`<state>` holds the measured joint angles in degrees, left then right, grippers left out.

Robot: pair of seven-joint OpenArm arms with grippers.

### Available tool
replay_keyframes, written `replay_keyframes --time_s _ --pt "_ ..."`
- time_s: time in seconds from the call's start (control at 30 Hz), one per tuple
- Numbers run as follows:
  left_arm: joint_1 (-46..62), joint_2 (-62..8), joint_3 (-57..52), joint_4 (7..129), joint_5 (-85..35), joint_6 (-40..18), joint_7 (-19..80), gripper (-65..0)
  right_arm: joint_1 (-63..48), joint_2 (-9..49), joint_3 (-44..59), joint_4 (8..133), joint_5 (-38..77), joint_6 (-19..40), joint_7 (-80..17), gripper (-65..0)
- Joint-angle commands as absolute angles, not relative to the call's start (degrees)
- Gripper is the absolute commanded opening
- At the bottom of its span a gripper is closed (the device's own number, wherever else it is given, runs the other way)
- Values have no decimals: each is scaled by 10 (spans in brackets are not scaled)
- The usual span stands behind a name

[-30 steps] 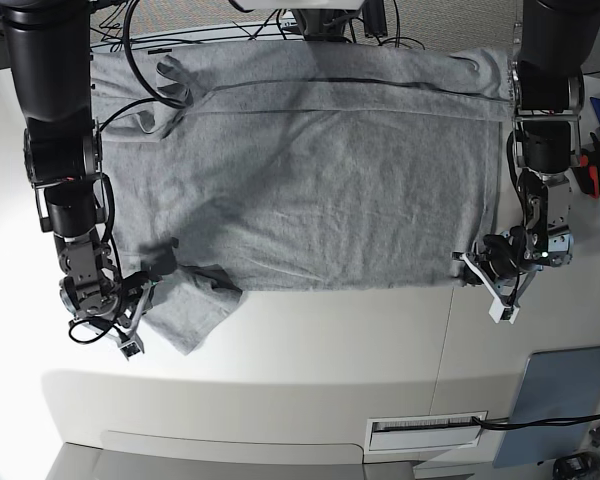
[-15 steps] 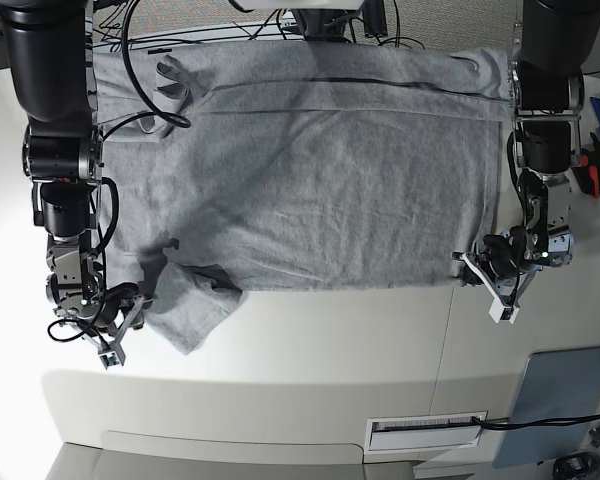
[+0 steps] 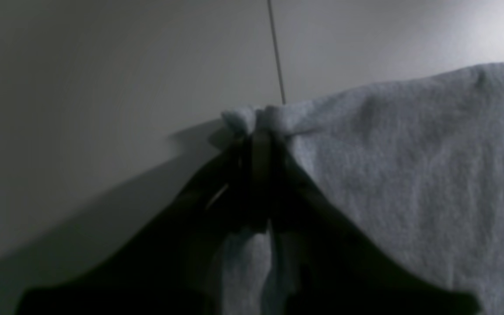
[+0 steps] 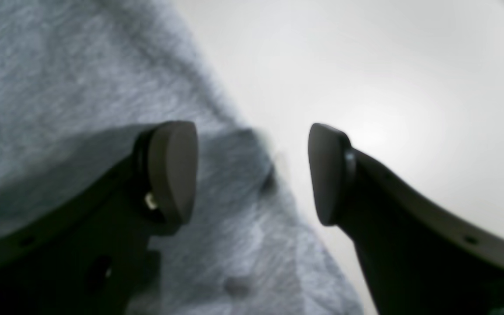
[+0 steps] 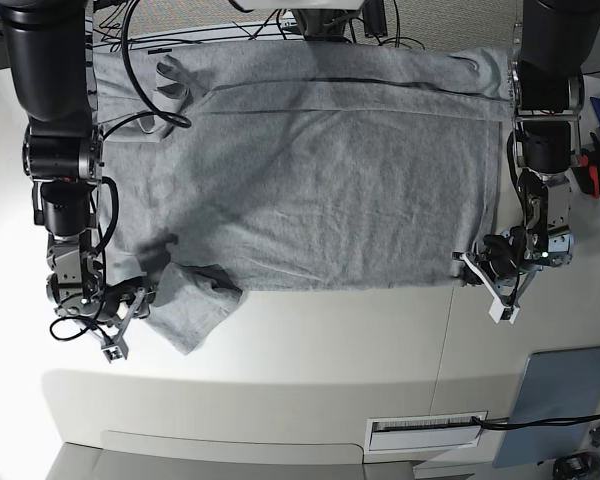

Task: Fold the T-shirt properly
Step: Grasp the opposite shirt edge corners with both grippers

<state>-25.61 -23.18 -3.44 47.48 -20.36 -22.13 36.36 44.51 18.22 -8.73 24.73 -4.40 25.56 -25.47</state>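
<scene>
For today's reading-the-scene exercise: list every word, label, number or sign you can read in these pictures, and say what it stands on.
None can be read.
T-shirt: the side showing is plain grey, no lettering in view.
White label on the table's near edge: fine dark marks, too small to read.
Left gripper and right gripper: no markings legible.

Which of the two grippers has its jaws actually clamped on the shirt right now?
The left gripper: its jaws are shut on a corner of the heather-grey cotton T-shirt. The right gripper stands open over the sleeve edge, gripping nothing.
</scene>
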Motion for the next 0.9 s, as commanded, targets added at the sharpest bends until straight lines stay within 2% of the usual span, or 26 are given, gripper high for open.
replay_keyframes --time_s 0.0,0.27,0.3,0.43,0.53,0.6,0.77,0.87 --pt "-262 -238 -35 476 -189 -217 385 -650 454 189 -86 255 -41 255 -247 -261" --pt "-262 -238 -35 476 -189 -217 385 -650 427 189 -86 255 -46 255 -242 -273" --pt "-262 -238 -35 476 -189 -217 385 -650 428 189 -86 255 -46 254 -243 -302" --pt "-262 -238 -35 476 -189 -217 385 -650 428 189 -86 255 -60 255 -262 -501" --pt "-262 -238 -35 476 -189 -217 385 -650 428 189 -86 255 -99 253 -269 -582" --pt "-262 -238 -35 476 -190 -217 385 -650 429 189 -86 255 -106 236 -264 -608" --pt "-262 -238 -35 476 -192 -217 385 -650 430 189 -86 263 -106 233 -217 -590" --pt "-262 -238 -35 476 -192 -217 385 -650 430 190 -86 294 -106 233 -217 -478"
